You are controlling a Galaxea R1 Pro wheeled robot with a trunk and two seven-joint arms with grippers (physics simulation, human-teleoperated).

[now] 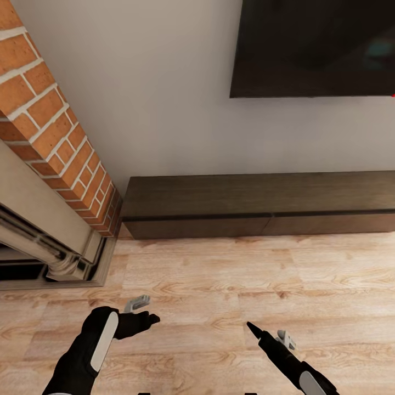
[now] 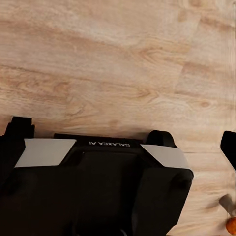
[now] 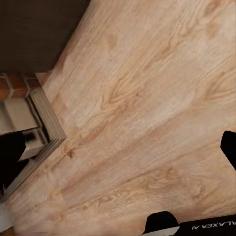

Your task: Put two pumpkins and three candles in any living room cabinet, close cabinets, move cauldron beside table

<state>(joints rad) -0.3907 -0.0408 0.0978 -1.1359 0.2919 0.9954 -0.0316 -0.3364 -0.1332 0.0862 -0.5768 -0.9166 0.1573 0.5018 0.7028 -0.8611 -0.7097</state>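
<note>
brick fireplace (image 1: 60,148), wall-mounted television (image 1: 315,46), wood floor (image 1: 219,285)

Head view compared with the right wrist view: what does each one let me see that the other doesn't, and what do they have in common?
Head view's own: a dark screen on the white wall, the cabinet's long top and plain front panels, and the robot's left hand and right hand held over the floor.

Right wrist view's own: a close look straight down, with a lettered black robot part at the picture's edge.

Shared: the pale wooden floor, the brick fireplace and the dark-brown cabinet, of which the wrist view catches just a corner.
</note>
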